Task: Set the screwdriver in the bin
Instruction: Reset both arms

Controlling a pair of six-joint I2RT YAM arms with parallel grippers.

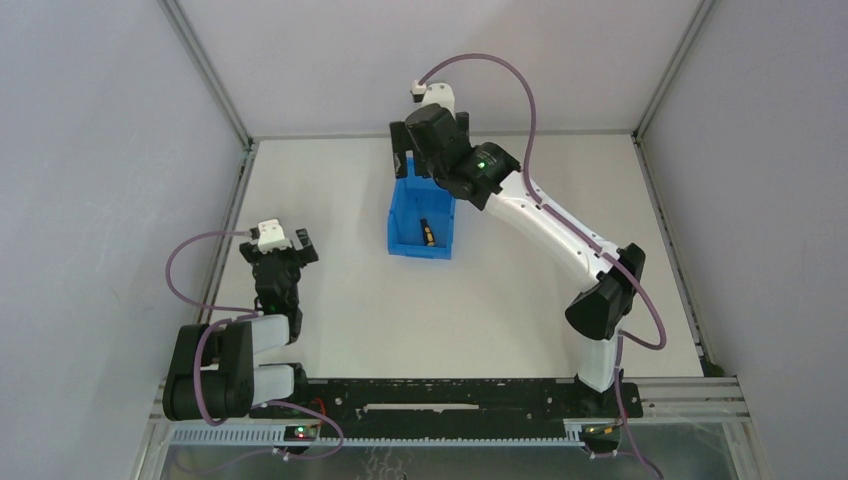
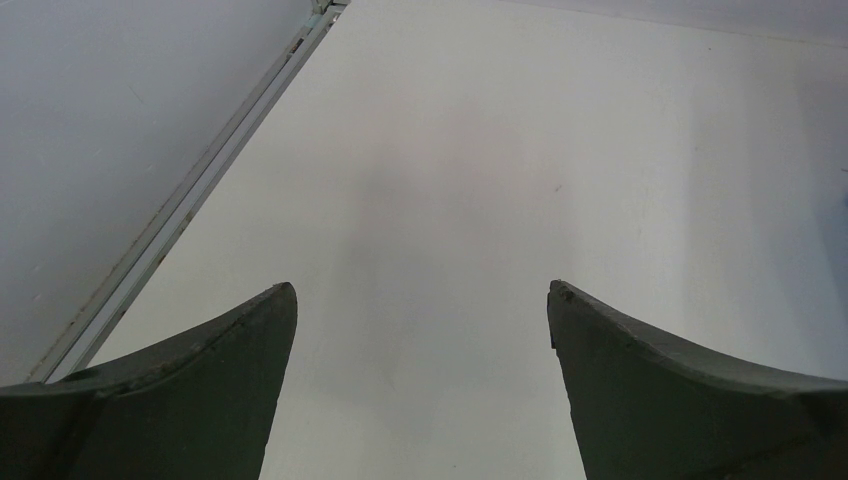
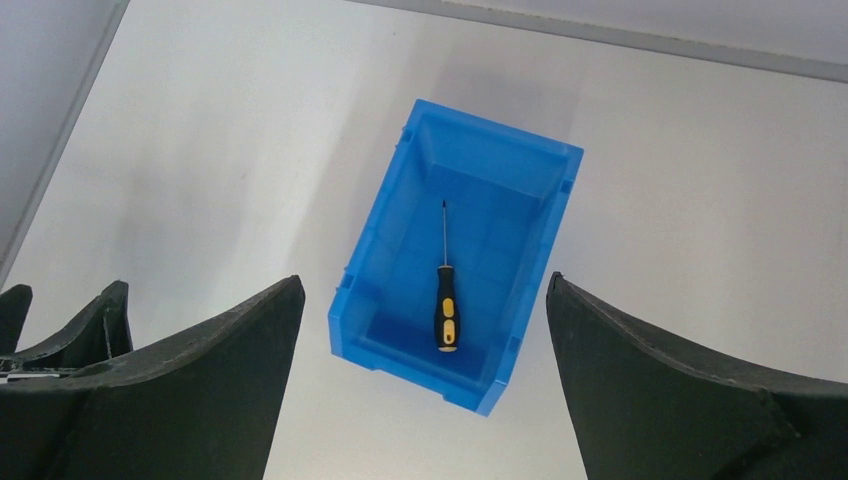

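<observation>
**Screwdriver in the bin, both end effectors wide**

The white tabletop (image 1: pixel 400 320) runs open from 5 to 9 o'clock of the blue bin (image 1: pixel 402 215), which sits near the far edge. The right end effector (image 3: pixel 424 280) hangs above the bin with jaws wide and holds nothing. The left end effector (image 2: pixel 422 286), at 8 o'clock, is equally wide. The screwdriver (image 3: pixel 446 310) lies on the bin floor, with its handle apparently toward 6 o'clock.

Bright, even diffuse light, soft faint shadows, sharp focus throughout
</observation>
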